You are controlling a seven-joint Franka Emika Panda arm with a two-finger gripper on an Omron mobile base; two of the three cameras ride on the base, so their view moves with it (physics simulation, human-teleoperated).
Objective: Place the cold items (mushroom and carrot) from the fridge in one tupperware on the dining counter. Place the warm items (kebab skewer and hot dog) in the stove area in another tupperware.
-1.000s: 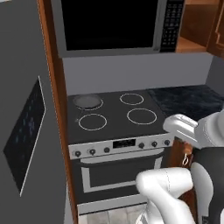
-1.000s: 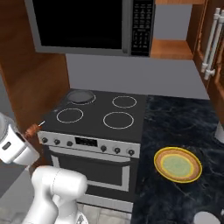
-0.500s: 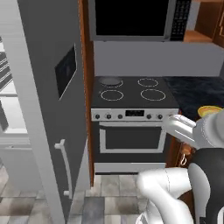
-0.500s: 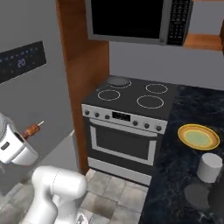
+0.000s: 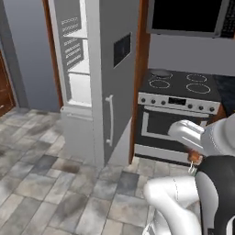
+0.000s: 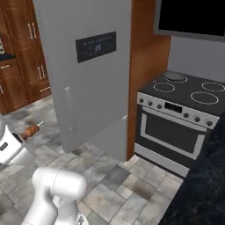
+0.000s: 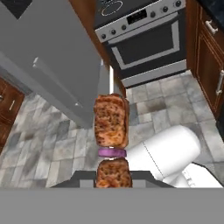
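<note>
My gripper (image 7: 113, 175) is shut on the kebab skewer (image 7: 111, 127), whose browned meat chunks and purple onion slice point away from the hand over the tiled floor. From the right base view the skewer (image 6: 30, 130) juts from the hand at the far left, low over the floor. Its tip (image 5: 196, 157) peeks out under the forearm in the left base view. The grey fridge (image 5: 98, 69) stands left of the stove, its door swung open on white shelves and a drawer (image 5: 79, 87). The mushroom, carrot, hot dog and tupperware are out of view.
The stove (image 6: 184, 101) with its oven door sits right of the fridge (image 6: 88, 83), under a black microwave (image 5: 190, 16). A black counter (image 6: 204, 184) runs along the lower right. Brown cabinets (image 6: 22, 52) stand at the far left. Grey floor tiles (image 5: 50, 183) spread in front.
The whole picture has swung left and back with the base: the stove slid to the right and the fridge with its open door came in. The skewer stays in the shut gripper.
</note>
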